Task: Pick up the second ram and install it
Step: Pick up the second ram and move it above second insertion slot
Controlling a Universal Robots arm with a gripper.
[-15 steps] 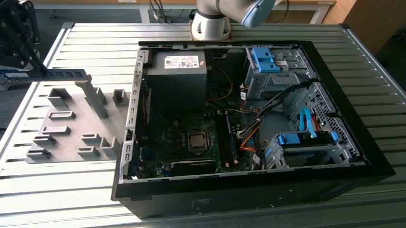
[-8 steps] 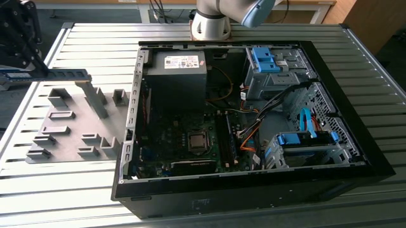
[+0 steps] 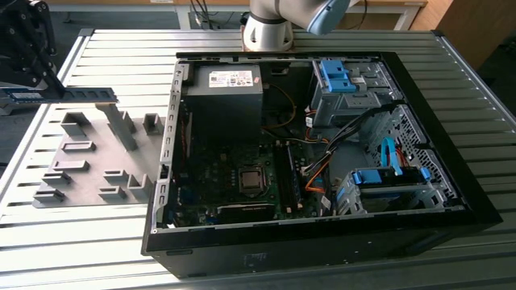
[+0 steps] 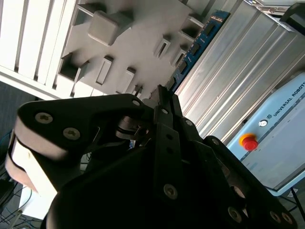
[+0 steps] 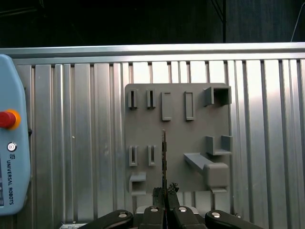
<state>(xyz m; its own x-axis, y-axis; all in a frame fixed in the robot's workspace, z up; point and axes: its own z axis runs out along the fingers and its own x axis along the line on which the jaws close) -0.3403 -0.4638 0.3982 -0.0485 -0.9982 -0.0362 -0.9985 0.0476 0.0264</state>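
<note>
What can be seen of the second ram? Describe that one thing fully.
The second ram is a slim, long blue-green board with a white sticker near one end and dark chips on its face. It lies level, apparently clear above the grey fixture plate at the exterior view's left. The gripper clamps it partway along; the first wrist view shows it edge-on.

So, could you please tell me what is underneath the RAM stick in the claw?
The grey fixture plate, with its slots and blocks, lies under the RAM stick, on the slatted metal table. The claw covers part of the plate's edge in the first wrist view.
</note>
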